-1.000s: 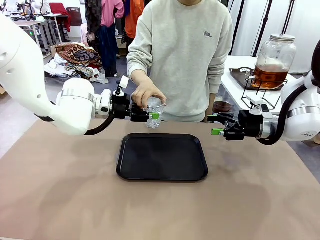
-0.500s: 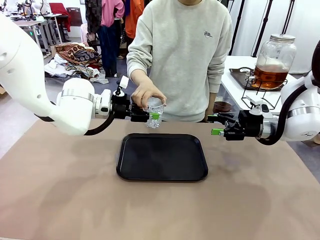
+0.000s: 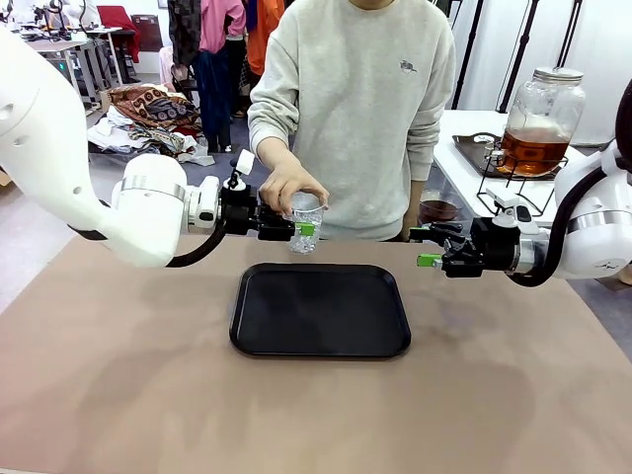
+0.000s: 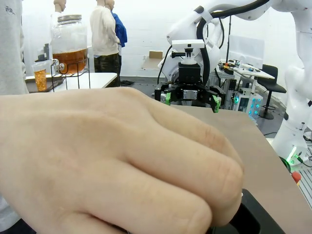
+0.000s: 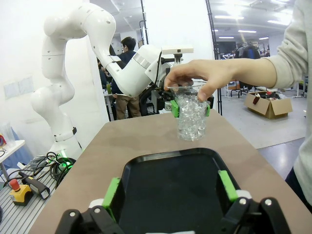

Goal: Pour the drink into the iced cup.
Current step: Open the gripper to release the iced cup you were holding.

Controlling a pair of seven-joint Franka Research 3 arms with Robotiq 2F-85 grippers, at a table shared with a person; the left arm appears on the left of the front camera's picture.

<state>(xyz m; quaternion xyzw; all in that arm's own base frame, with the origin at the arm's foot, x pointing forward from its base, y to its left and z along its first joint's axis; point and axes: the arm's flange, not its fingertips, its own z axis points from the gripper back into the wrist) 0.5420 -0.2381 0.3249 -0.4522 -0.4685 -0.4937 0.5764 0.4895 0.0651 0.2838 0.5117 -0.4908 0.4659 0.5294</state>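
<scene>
A clear iced cup (image 3: 304,243) hangs above the table just beyond the black tray's far edge. My left gripper (image 3: 300,229) is shut on its sides, with green pads (image 5: 174,108) on either flank. The person's hand (image 3: 288,186) grips the cup's rim from above and blocks most of the left wrist view (image 4: 112,161). My right gripper (image 3: 427,248) hovers open at the right, level with the cup, and holds nothing; its fingers (image 5: 112,193) frame the tray. The amber drink (image 3: 533,151) sits in a big glass jar (image 3: 541,104) on a side table at the far right.
The black tray (image 3: 321,348) lies bare mid-table. A small dark-filled bowl (image 3: 437,209) sits by the person's arm. The jar (image 4: 69,39) stands on a wire rack beside a small cup of amber liquid (image 4: 40,79). The brown tabletop has free room in front.
</scene>
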